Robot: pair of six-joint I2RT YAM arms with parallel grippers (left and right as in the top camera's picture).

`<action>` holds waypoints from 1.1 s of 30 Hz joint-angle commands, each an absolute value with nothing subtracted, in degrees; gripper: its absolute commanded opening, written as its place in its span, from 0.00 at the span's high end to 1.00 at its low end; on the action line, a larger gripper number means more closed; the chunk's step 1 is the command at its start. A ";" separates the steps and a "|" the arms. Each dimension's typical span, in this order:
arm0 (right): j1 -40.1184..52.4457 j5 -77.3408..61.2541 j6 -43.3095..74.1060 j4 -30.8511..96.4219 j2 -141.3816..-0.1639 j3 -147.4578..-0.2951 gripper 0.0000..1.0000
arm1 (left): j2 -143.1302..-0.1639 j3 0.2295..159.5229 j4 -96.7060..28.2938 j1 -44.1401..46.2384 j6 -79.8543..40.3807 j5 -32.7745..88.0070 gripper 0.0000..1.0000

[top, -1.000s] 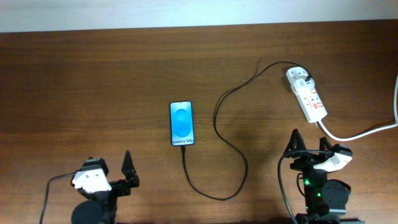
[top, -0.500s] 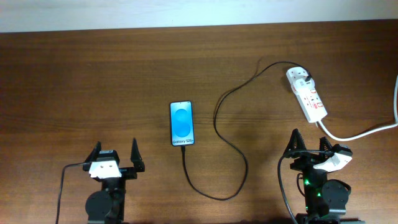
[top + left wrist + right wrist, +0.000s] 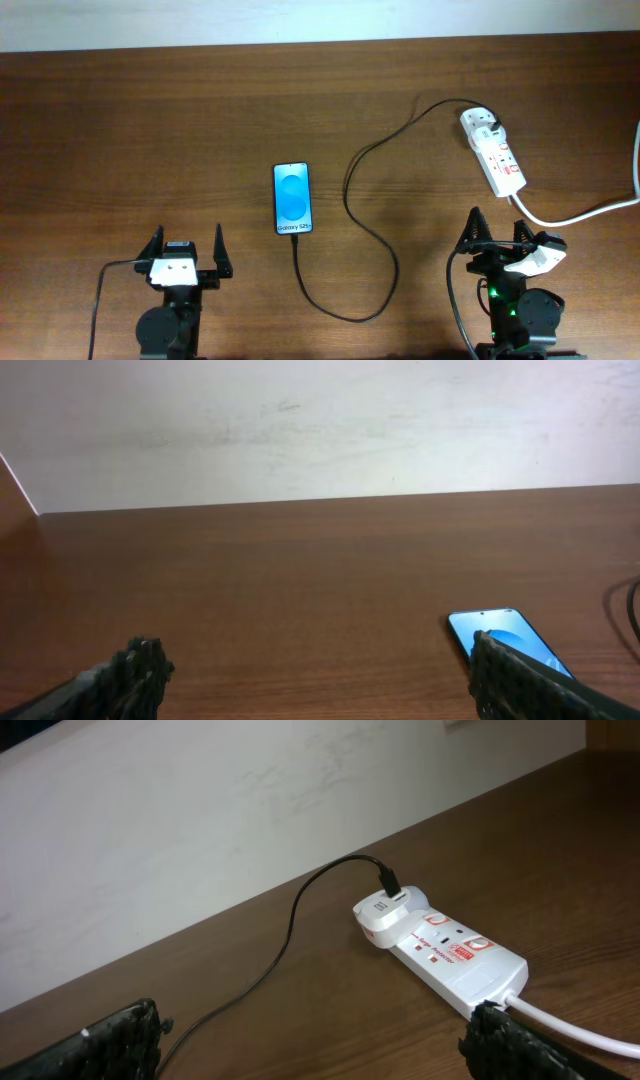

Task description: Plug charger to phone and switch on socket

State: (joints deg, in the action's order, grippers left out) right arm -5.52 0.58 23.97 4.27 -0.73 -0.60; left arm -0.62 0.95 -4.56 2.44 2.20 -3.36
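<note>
The phone [image 3: 292, 198] lies flat mid-table, blue screen up; it also shows in the left wrist view [image 3: 505, 638]. The black charger cable [image 3: 370, 270] runs from the phone's near end in a loop up to a white adapter on the socket [image 3: 495, 150], a white power strip at the right; the cable's tip touches the phone's bottom edge. The strip shows in the right wrist view [image 3: 445, 952] with the cable [image 3: 290, 920]. My left gripper [image 3: 186, 247] is open and empty, left of and nearer than the phone. My right gripper [image 3: 497, 228] is open and empty, just below the strip.
The strip's thick white cord [image 3: 590, 210] runs off the right edge. A white wall [image 3: 320, 420] stands behind the table's far edge. The cable's loop lies on the wood between the two arms.
My left arm has swung from a turned pose to face straight ahead, its open gripper now pointing at the far edge. The right arm, phone, cable and strip have not moved.
</note>
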 commanded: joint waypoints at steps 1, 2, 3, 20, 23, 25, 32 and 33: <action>-5.30 0.49 23.79 4.67 -0.32 -0.32 0.02 | -0.30 0.47 -4.54 2.09 3.11 -2.70 0.01; -5.30 0.49 23.79 4.67 -0.32 -0.32 0.02 | -0.30 0.47 -4.54 2.07 3.11 -2.70 0.01; -5.30 0.51 23.79 4.67 -0.32 -0.32 0.02 | -0.30 0.47 -4.54 2.07 3.11 -2.70 0.01; -5.26 0.69 3.36 4.73 -0.23 -0.32 0.02 | -0.30 0.47 -4.54 2.07 3.11 -2.70 0.01; -5.26 0.67 3.40 4.71 -0.23 -0.32 0.02 | -0.30 0.47 -4.54 2.07 3.11 -2.70 0.01; -5.26 0.67 3.40 4.69 -0.23 -0.32 0.02 | -0.30 0.47 -4.54 2.07 3.11 -2.70 0.01; -5.26 0.67 3.40 4.69 -0.25 -0.32 0.02 | -0.30 0.47 -4.54 2.09 3.11 -2.72 0.01; -5.26 0.67 3.40 4.69 -0.25 -0.32 0.02 | -0.30 0.47 -4.54 2.09 3.11 -2.70 0.01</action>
State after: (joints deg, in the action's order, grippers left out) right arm -5.52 0.60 3.90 4.27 -0.73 -0.60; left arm -0.62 0.95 -4.56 2.44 2.20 -3.38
